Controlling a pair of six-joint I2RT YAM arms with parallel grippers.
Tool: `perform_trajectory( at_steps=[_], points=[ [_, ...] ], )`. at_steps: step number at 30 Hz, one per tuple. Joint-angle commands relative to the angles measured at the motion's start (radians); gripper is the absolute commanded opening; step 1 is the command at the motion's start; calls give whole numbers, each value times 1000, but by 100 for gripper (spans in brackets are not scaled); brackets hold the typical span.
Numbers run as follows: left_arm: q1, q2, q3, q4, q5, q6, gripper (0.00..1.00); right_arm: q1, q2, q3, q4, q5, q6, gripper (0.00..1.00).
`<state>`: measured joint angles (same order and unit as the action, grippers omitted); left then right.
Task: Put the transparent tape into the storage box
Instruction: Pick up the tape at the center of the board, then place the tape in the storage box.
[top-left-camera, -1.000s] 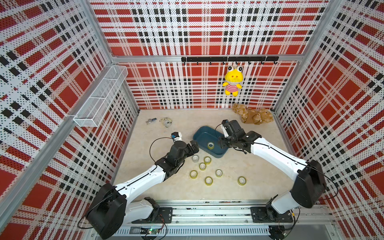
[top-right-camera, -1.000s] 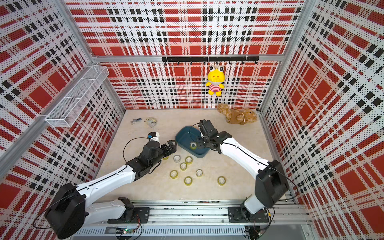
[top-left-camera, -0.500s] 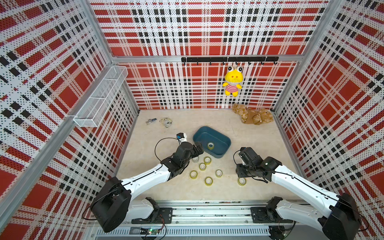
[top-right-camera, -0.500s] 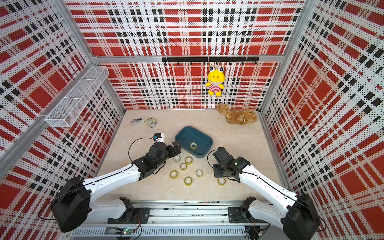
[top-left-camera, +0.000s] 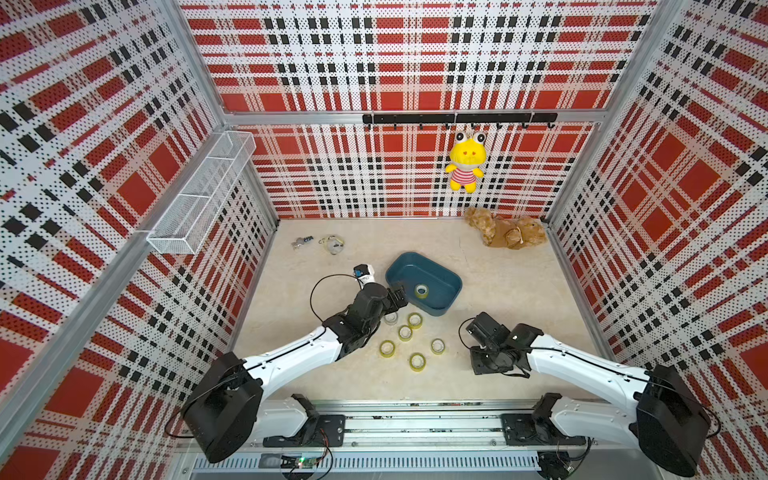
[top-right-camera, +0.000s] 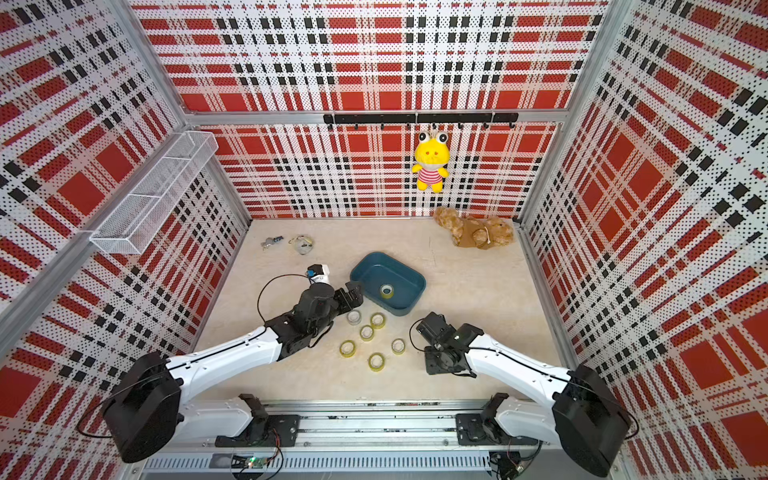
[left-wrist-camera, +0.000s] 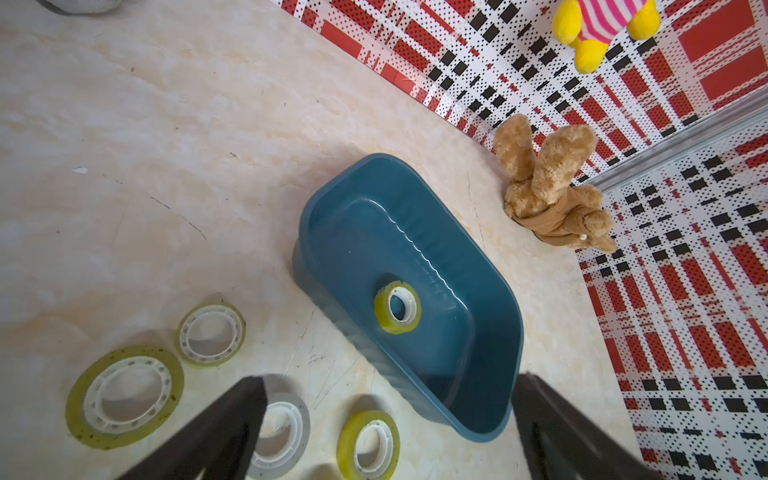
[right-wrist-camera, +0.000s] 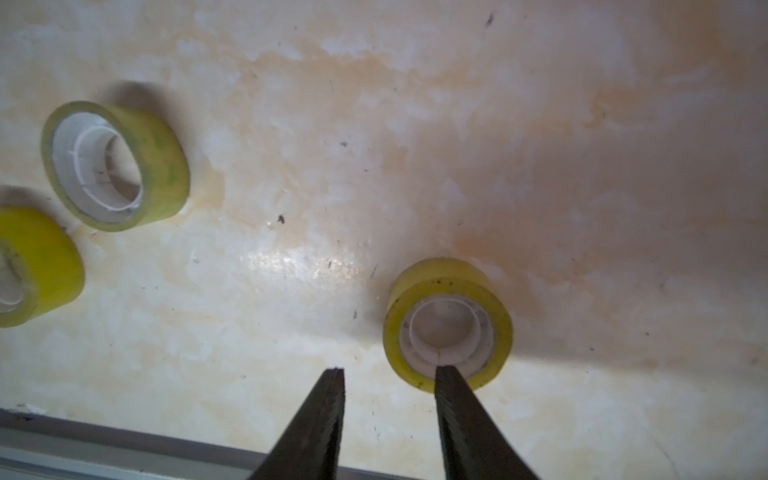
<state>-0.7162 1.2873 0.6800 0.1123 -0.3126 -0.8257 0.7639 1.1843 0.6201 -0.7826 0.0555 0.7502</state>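
The storage box is a teal tub at mid-floor with one yellowish transparent tape roll lying inside. Several more rolls lie on the floor in front of it. My left gripper hangs open and empty at the box's near-left end. My right gripper is open low over the floor at the front right. One of its fingertips overlaps the near rim of a separate roll; the other is over bare floor.
A white wire-mesh basket hangs on the left wall. A yellow plush toy hangs on the back wall, and a brown plush lies in the back right corner. Small items sit at the back left. The metal rail borders the front.
My right arm has left the storage box and swung to the front right, down over a lone roll. My left gripper has stayed at the box's near-left end.
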Motion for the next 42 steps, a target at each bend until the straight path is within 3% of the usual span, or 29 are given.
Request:
perform_trajectory(
  at_steps=[1,14,21,25,29,33,38,42],
  points=[
    [-6,-14,12,12,-16,5,99,8,35,-8,53,5,8,43],
    [-5,-46,-13,9,-30,5,99,34,181,-14,115,34,11,37],
    [-3,-45,-17,-1,-36,7,99,49,219,21,78,63,9,7],
    [-3,-49,-19,0,-39,5,99,49,184,62,36,81,-3,3],
    [-3,-58,-13,18,-31,-8,99,49,131,188,-29,92,-41,4],
    [-3,-44,-13,168,26,-62,99,15,142,384,-79,116,-135,6],
    [22,17,108,122,11,-19,99,-64,279,667,-78,103,-279,7],
    [121,16,105,111,71,-27,99,-97,468,855,-14,25,-332,7]
  ],
)
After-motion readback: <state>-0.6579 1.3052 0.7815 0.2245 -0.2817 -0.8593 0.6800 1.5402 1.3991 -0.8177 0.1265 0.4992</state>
